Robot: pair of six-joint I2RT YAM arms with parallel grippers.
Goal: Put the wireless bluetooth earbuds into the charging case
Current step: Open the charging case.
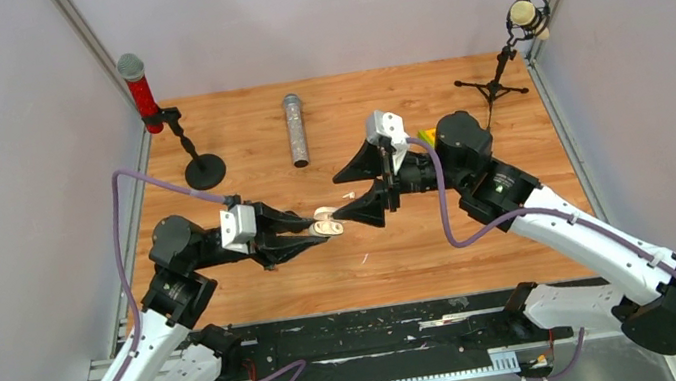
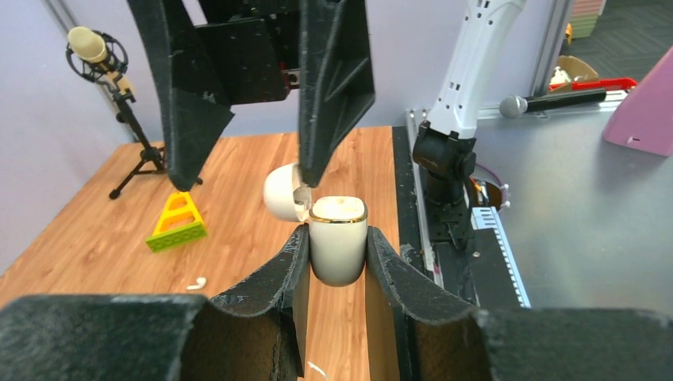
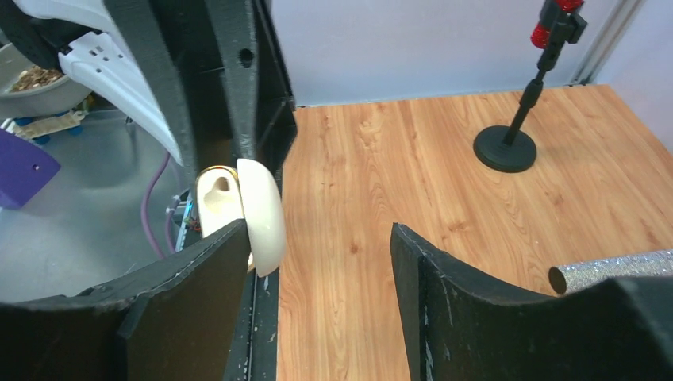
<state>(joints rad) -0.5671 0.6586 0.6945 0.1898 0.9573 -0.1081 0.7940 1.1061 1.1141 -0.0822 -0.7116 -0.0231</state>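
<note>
The left jaws pinch the glossy cream pebble-shaped charging case point(image 2: 339, 246), its rounded lid point(image 2: 279, 190) hinged open. The right jaws stand spread, one tip at that lid. A tiny white stemmed earbud point(image 1: 348, 194) lies on the wooden counter point(image 1: 481, 230) below them.

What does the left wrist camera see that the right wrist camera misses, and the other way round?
Only left wrist: a white earbud on the table, a yellow triangle, a beige microphone. Only right wrist: a red microphone stand, a glittery silver tube. Both: the open cream charging case in the left pincer.
</note>
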